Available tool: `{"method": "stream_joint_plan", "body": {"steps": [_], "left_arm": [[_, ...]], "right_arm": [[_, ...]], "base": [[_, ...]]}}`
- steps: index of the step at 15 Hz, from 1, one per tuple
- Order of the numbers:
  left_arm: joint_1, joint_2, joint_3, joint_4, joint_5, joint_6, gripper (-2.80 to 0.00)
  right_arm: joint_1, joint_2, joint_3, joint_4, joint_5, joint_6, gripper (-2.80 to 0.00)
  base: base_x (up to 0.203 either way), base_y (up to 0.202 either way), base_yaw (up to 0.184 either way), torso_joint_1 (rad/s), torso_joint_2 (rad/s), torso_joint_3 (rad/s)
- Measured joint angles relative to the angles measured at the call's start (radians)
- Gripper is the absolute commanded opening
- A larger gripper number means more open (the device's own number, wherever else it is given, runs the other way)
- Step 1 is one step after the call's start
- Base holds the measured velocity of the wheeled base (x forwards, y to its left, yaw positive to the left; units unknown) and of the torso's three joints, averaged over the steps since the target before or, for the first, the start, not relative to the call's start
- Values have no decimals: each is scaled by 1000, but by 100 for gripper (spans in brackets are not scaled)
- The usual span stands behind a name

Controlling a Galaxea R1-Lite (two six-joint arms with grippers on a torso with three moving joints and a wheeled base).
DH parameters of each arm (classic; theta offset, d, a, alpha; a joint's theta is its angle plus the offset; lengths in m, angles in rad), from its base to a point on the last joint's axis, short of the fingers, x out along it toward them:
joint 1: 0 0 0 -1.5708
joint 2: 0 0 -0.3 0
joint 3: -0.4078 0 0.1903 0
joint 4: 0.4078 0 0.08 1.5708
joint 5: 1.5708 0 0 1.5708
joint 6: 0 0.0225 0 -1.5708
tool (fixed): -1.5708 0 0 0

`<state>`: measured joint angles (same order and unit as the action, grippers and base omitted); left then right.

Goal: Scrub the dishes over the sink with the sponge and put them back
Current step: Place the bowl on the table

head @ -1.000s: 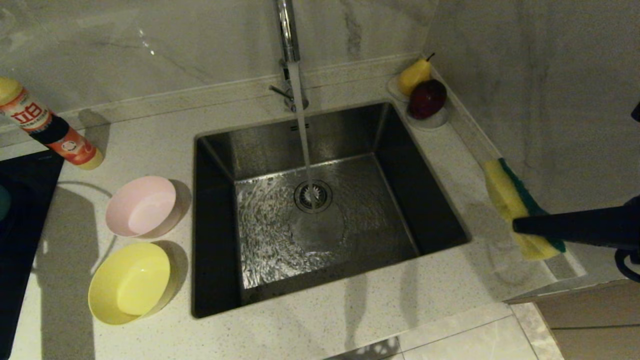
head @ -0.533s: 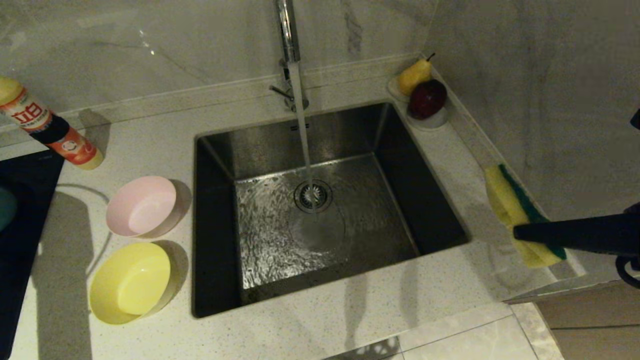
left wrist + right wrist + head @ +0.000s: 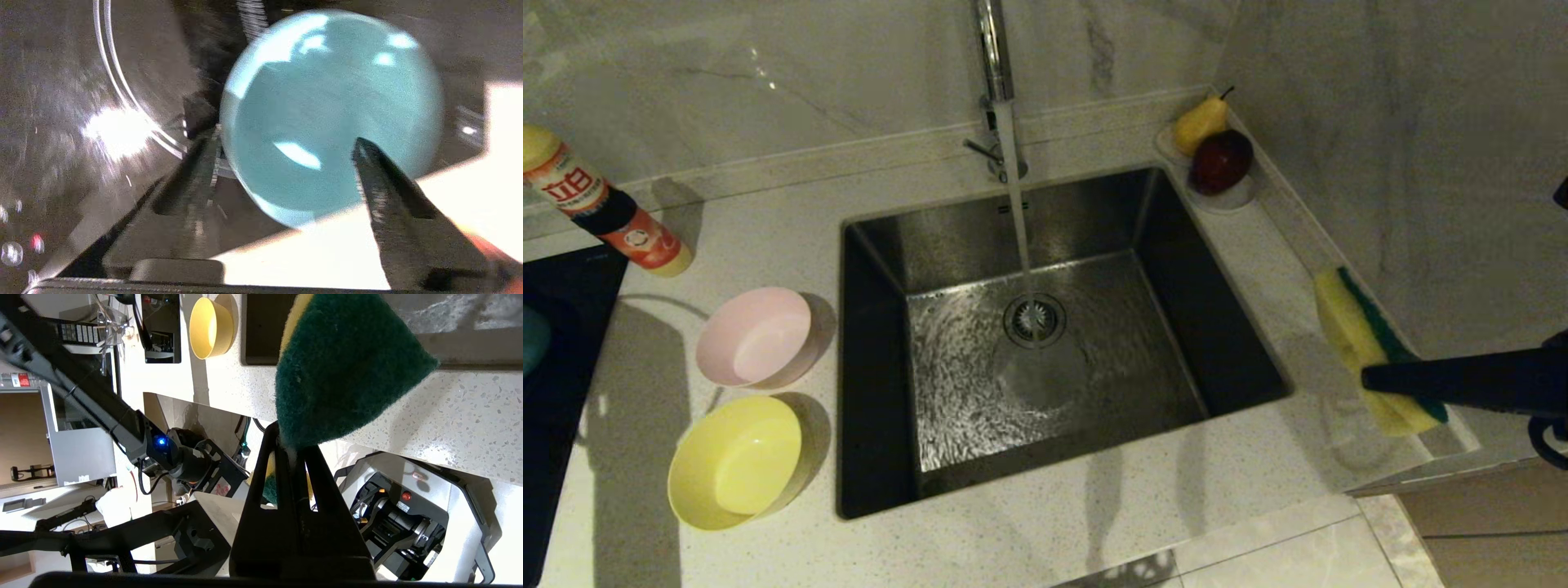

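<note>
My left gripper (image 3: pixel 282 141) stands open around the near rim of the light blue bowl (image 3: pixel 327 102), which rests on the dark cooktop. In the head view only a sliver of that blue bowl (image 3: pixel 531 339) shows at the far left edge, and the left gripper is out of that view. The pink bowl (image 3: pixel 756 336) and yellow bowl (image 3: pixel 737 461) sit upright on the counter left of the sink (image 3: pixel 1225 310). My right gripper (image 3: pixel 292 441) is shut on the sponge (image 3: pixel 1360 335), holding it above the counter right of the sink.
Water runs from the faucet (image 3: pixel 992 49) onto the drain strainer (image 3: pixel 1035 320). A detergent bottle (image 3: pixel 600 212) lies at the back left. A small dish with a pear and an apple (image 3: pixel 1217 155) stands in the back right corner. A black cooktop (image 3: pixel 564 392) borders the counter's left.
The blue bowl's edge has come slightly further into the head view at the far left. The sponge in the right gripper has hardly moved. Pink and yellow bowls have not moved.
</note>
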<state>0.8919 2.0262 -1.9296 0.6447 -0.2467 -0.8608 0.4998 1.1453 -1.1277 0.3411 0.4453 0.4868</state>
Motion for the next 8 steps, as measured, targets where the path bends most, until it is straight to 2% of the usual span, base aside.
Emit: {"method": "stream_joint_plan", "body": {"steps": [2, 3, 6, 8], "left_arm": [[-1, -81, 1, 8, -26, 13, 0], [-1, -119, 2, 10, -34, 29, -280], [-3, -246, 7, 34, -43, 109, -280], [-54, -331, 26, 115, -67, 226, -280]], "right_arm": [[0, 1, -1, 0, 0, 0, -280], [0, 1, -3, 1, -2, 0, -280], [-6, -1, -8, 1, -6, -2, -280], [-8, -6, -4, 0, -9, -1, -280]], "base": [[0, 0, 0, 0, 0, 0], [0, 0, 0, 0, 0, 0], [0, 0, 0, 0, 0, 0], [0, 0, 0, 0, 0, 0]]}}
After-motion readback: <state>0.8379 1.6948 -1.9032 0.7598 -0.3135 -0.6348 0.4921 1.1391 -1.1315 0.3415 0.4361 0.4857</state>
